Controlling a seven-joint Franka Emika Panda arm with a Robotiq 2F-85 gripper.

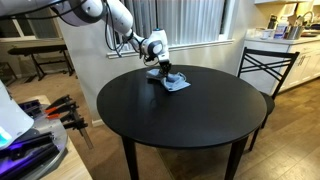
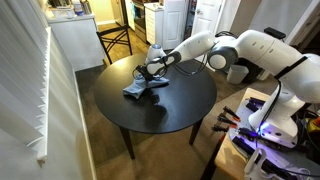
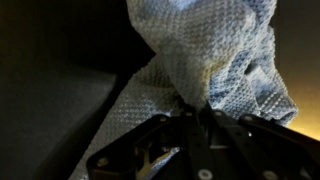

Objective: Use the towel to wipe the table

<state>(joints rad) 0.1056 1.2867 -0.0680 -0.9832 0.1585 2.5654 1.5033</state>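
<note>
Down at the tabletop, the Robotiq gripper has its fingers drawn nearly together, pinching a raised fold of the pale blue-grey waffle-weave towel. Wiping looks to be in hand. The next move calls for dragging the cloth across the round black table under light pressure. The towel sits crumpled toward one edge, partly spread flat.

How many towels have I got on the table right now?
1. The towel lies on the table toward the side away from the arm's base, pinched by the gripper. No other shows in any view.
</note>
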